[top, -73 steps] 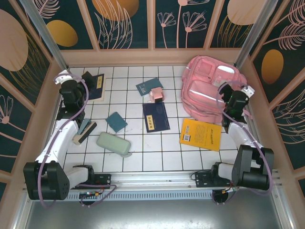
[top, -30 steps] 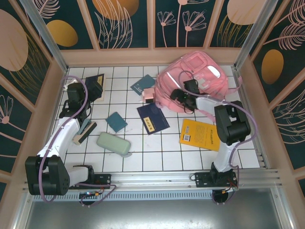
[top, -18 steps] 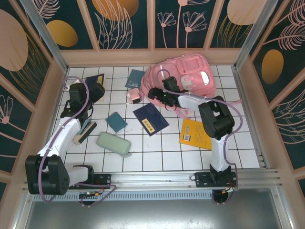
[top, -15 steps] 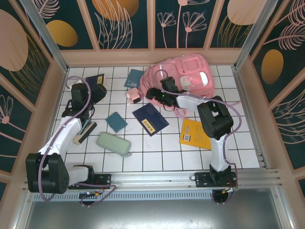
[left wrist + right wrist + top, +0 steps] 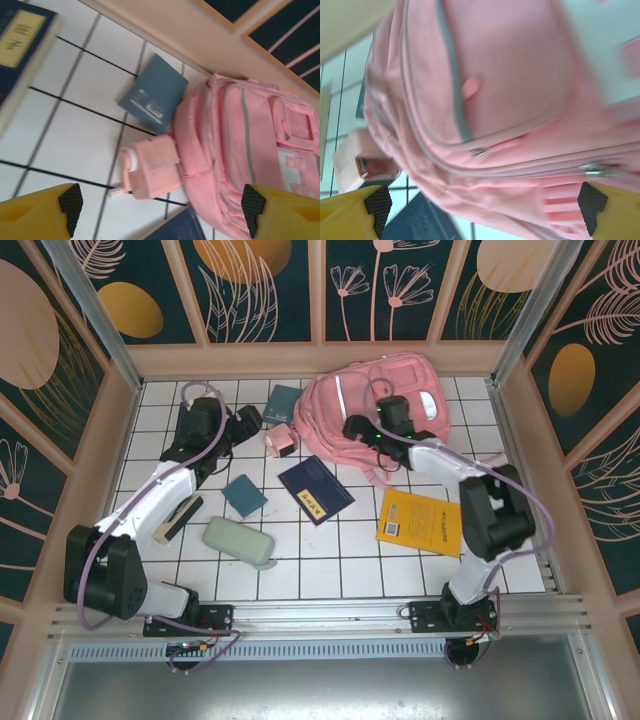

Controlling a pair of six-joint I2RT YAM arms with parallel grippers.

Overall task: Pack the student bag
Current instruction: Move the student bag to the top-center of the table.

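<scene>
The student bag (image 5: 400, 390), a large pink backpack with a grey stripe, lies at the back centre of the tiled table. My right gripper (image 5: 355, 430) hovers over its left part, jaws wide open. In the right wrist view the bag (image 5: 510, 100) spans most of the gap of that gripper (image 5: 484, 204), with a zipper pull (image 5: 479, 151) near the middle. My left gripper (image 5: 250, 420) is open just left of a small pink case (image 5: 283, 440). The left wrist view shows this case (image 5: 150, 167) and the bag's edge (image 5: 240, 150) ahead of the open left gripper (image 5: 161, 205).
A teal booklet (image 5: 285, 403) lies behind the pink case. A navy book (image 5: 316, 490), a small teal notebook (image 5: 243, 495), a green pencil case (image 5: 238, 540) and a yellow book (image 5: 420, 522) lie in front. Another navy book (image 5: 20, 35) is at the back left. Wooden walls surround the table.
The bag was dragged from the back right to the back centre. The right gripper then drew back right over it. The left arm swung right towards the pink case.
</scene>
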